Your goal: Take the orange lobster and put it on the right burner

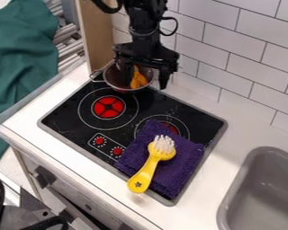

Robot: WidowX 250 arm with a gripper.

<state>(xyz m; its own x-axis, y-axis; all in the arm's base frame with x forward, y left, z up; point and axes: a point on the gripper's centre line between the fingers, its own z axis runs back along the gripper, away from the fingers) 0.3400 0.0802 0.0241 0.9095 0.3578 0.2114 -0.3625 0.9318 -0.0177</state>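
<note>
At metal pot (114,81), hanging with tool (145,83) spread, probably to straddle orange lobster (138,79) inside; might need to shift purple towel (185,165) partly covering right burner (173,127).

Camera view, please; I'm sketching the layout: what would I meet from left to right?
Green cloth → red center of the left burner → orange lobster → red center of the right burner → gray sink.
</note>
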